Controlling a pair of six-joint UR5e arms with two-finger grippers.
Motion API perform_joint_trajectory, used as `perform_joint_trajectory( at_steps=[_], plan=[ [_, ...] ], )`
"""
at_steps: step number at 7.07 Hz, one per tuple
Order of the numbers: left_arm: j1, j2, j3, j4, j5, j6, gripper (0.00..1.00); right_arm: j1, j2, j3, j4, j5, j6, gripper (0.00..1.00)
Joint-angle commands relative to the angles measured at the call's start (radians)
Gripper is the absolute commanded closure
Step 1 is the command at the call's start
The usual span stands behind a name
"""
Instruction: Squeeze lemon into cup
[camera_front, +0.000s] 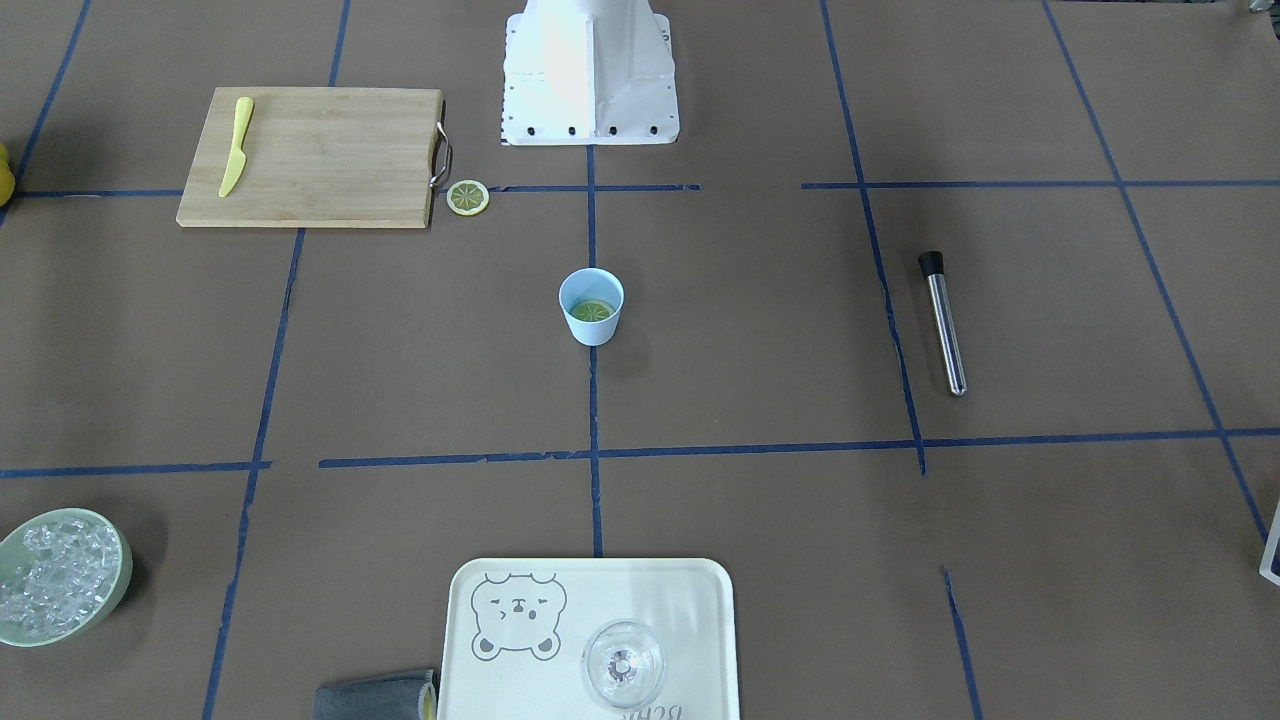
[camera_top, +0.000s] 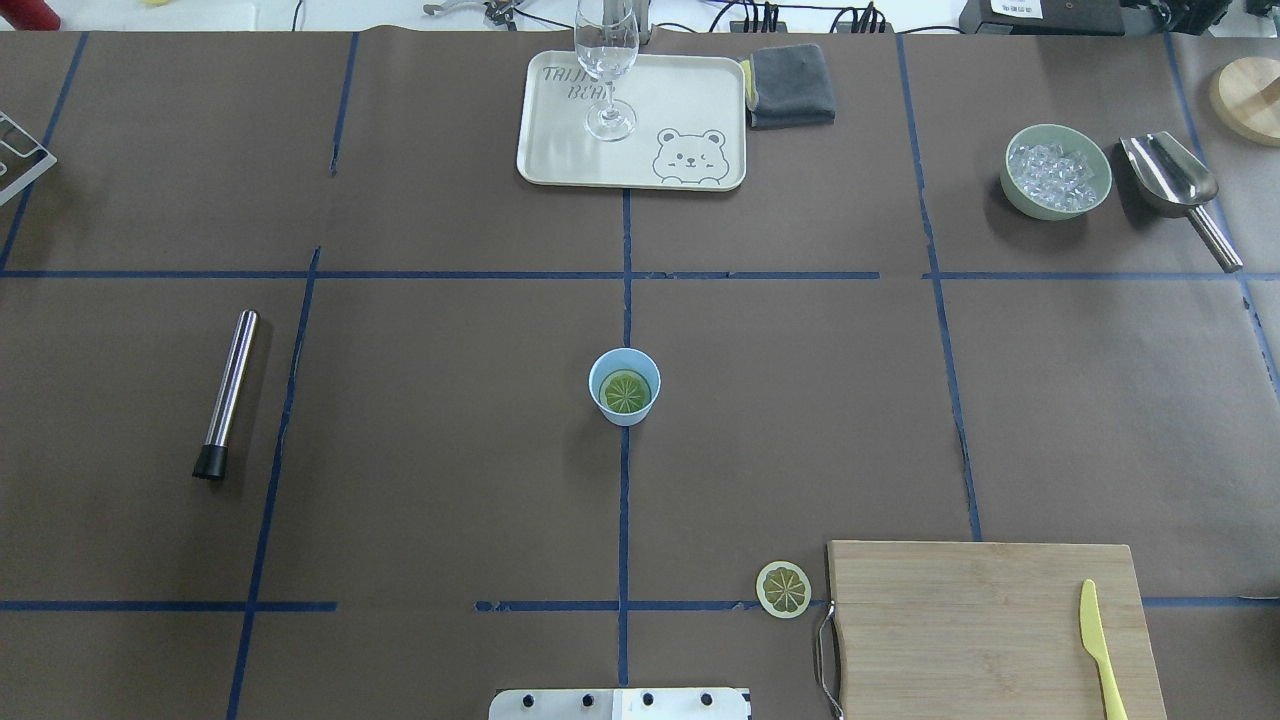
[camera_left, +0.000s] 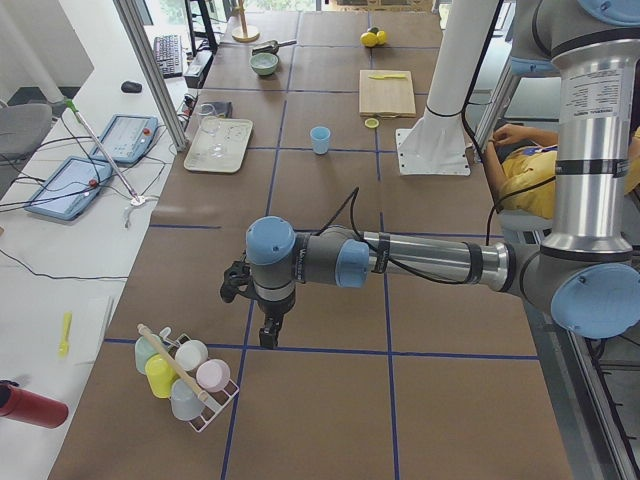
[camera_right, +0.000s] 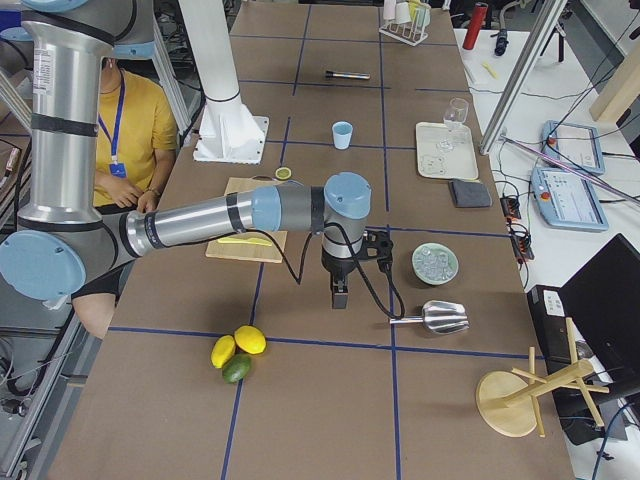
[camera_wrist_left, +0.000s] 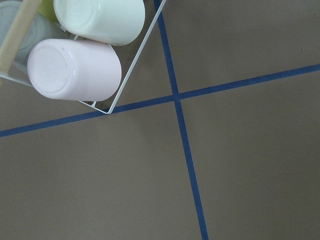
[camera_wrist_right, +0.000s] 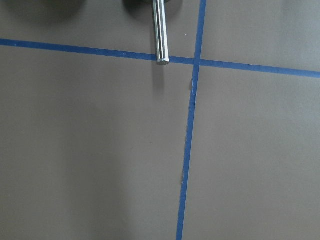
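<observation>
While both arms hang out over the two ends of the table, the cup stands upright near the middle, right on a blue tape line; a lemon slice lies flat in its bottom, cut face up. A second slice lies on the table just beside the handle end of the cutting board, well apart from the cup; the yellow knife rests on the board near its other end.

The left arm reaches out low over the table near a wire rack of cups; the left arm's jaws point downward, but only the side view shows them, so I cannot tell how wide they stand. The right arm stretches out near the ice bowl and the metal scoop; the right arm's jaws also point down at bare table, and there too I cannot tell whether they are parted or closed.
</observation>
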Motion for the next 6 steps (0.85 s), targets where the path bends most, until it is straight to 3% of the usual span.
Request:
perform_joint_trajectory(
  at_steps=[1,6],
  plan=[
    [0.001,0.004,0.023,0.001,-0.003,0.0,0.0,0.0,-0.015,-0.012,0.006,-0.001,0.001,0.0],
    [0.001,0.033,0.006,0.001,-0.006,0.001,0.0,-0.002,-0.078,-0.11,0.172,0.004,0.005,0.0]
  ],
)
